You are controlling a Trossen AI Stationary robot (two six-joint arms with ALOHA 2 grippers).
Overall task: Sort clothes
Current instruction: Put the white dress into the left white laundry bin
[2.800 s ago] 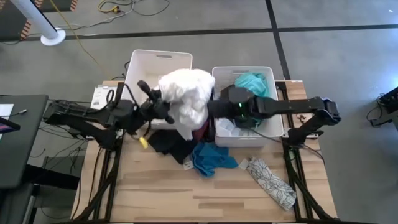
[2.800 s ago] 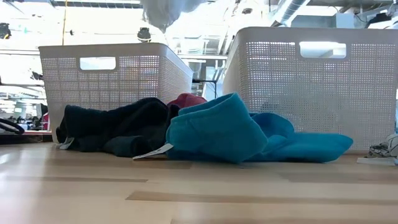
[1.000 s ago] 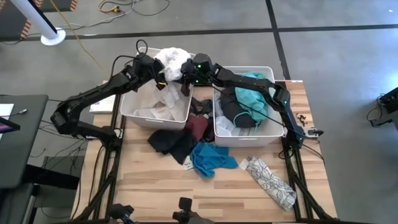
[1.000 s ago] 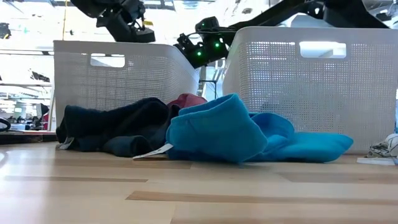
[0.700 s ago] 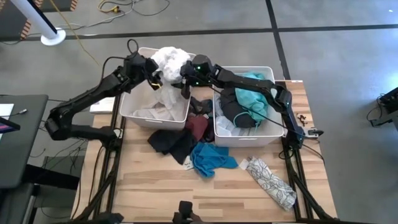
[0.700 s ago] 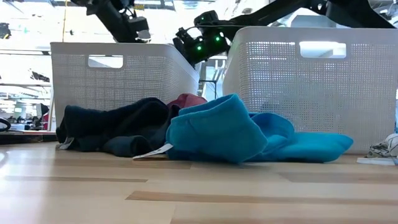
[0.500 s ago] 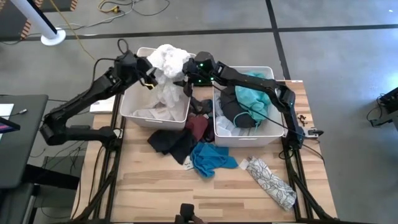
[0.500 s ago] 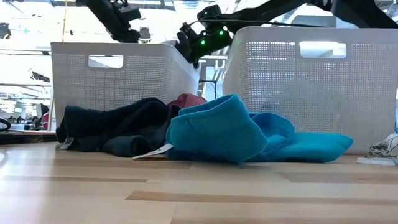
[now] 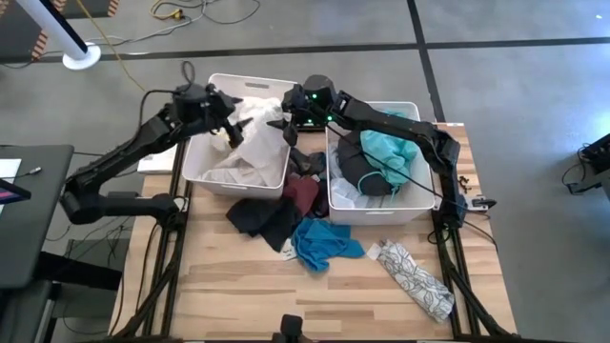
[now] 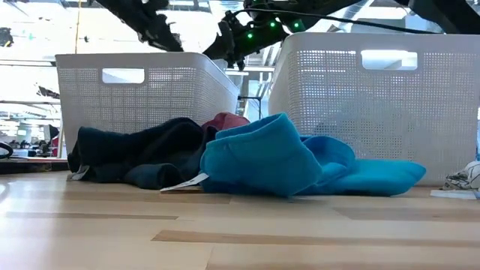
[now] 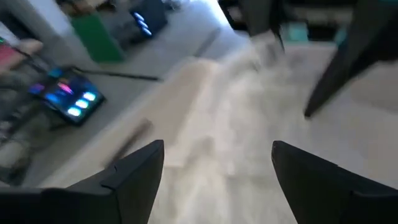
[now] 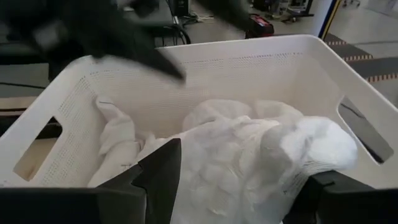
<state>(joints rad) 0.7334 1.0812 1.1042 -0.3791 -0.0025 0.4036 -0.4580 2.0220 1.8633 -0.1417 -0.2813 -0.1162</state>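
A white garment (image 9: 250, 152) lies heaped inside the left white bin (image 9: 251, 82); the right wrist view looks down on the same white garment (image 12: 249, 143). My left gripper (image 9: 232, 119) hangs open above the bin's left part with nothing between its fingers (image 11: 134, 171). My right gripper (image 9: 284, 130) hangs open over the bin's right rim, also with nothing in it (image 12: 239, 168). The right bin (image 9: 376, 217) holds teal and black clothes (image 9: 376, 152). On the table in front of the bins lie black (image 9: 255, 215), maroon (image 9: 303, 195), blue (image 9: 324, 244) and white-patterned (image 9: 416, 276) clothes.
The two bins stand side by side at the table's far edge, with a narrow gap between them. The near half of the wooden table (image 9: 248, 295) is bare except for the white-patterned garment at the right. In the low view the black and blue clothes (image 10: 262, 157) lean against the bins' near walls.
The white garment, held up between both grippers above the left bin, has been let go and has dropped into the bin, where it lies spread out. My left gripper has drawn back toward the table's left and come down. My right gripper has come down.
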